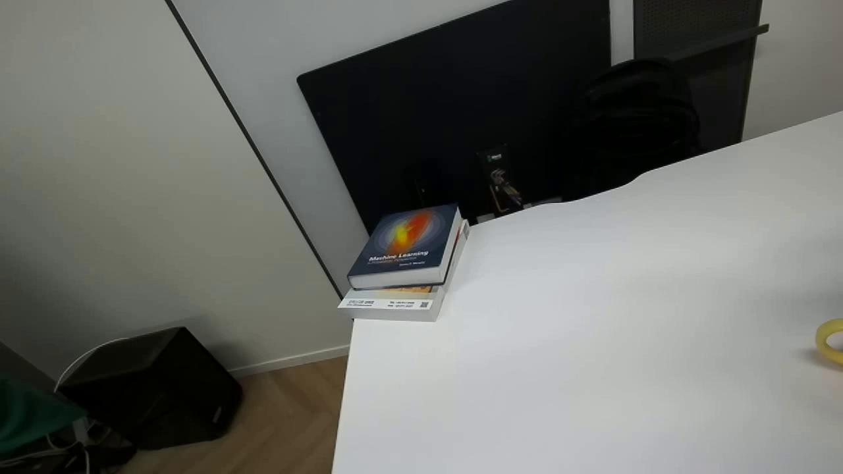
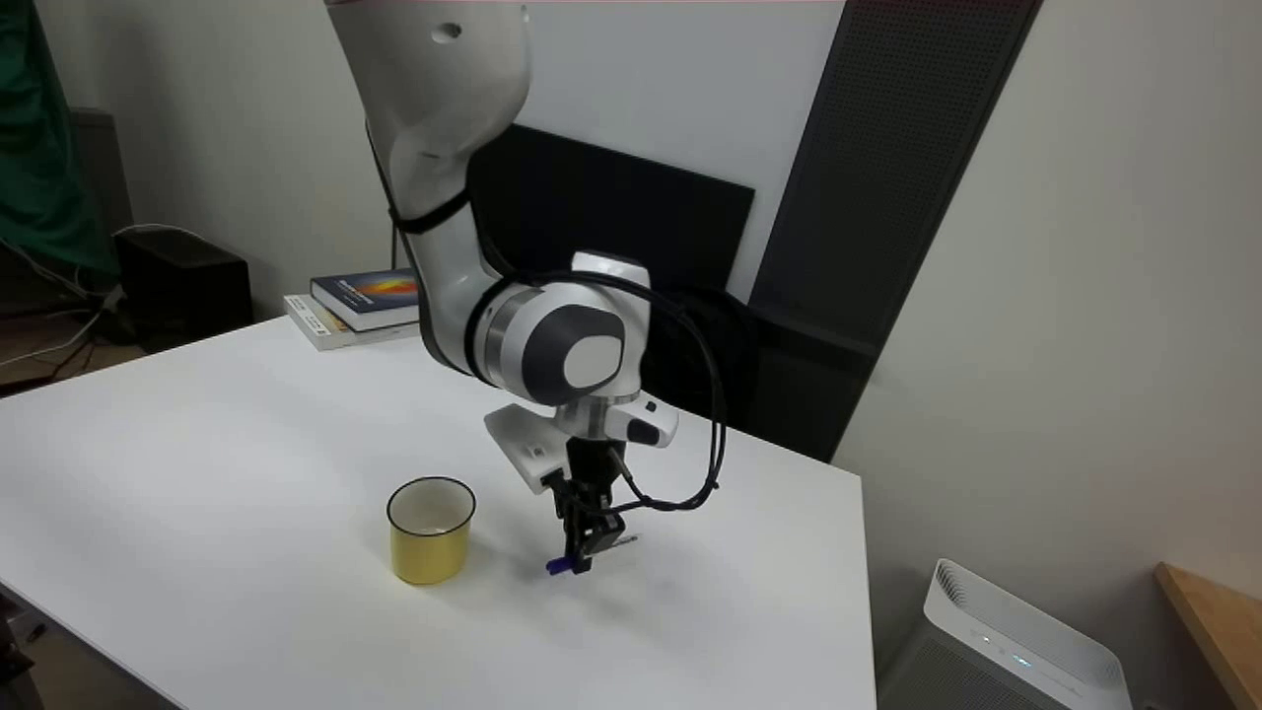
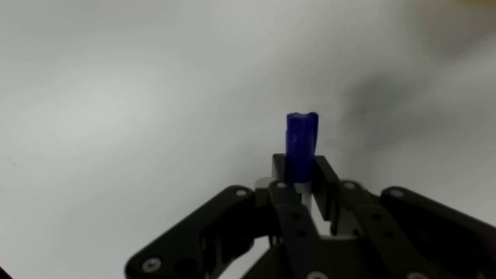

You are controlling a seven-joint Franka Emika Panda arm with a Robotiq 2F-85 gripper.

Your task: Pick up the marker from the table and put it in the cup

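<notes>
Blue-capped marker [image 3: 301, 137] held, delivery outstanding

The gripper [image 3: 300, 167] is clamped crosswise on the marker, presumably for lifting; contact with the table [image 2: 730, 621] cannot be determined. The yellow cup [image 2: 429, 557] stands upright nearby, mouth upward, suited to receiving it.

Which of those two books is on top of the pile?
The dark blue Machine Learning book. It lies on the paler book, which peeks out from underneath.

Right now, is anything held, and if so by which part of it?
The marker, held in the pincer by its capped end, about where the blue cap meets the white barrel.
</notes>
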